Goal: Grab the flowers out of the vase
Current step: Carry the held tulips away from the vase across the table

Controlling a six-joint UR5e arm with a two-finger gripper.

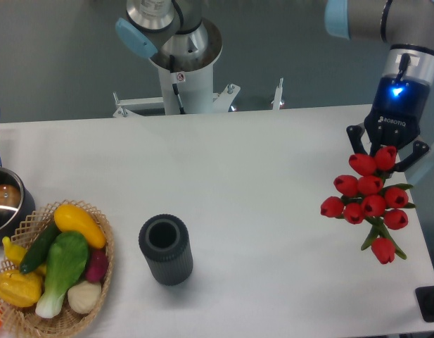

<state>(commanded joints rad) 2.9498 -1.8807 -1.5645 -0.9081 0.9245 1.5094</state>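
The flowers [368, 201], a bunch of red tulip buds with green stems and leaves, hang at the right side of the table, clear of the vase. My gripper [387, 156] is directly above them, its black fingers closed around the top of the bunch, which hides the fingertips. The vase [165, 248], a dark grey ribbed cylinder, stands upright and empty at the front centre-left of the white table [259, 162], far to the left of the gripper.
A wicker basket [58, 271] with yellow and green vegetables sits at the front left. A blue-handled metal pot [4, 204] is at the left edge. The arm's base [181, 63] stands behind the table. The table's right edge is close to the flowers.
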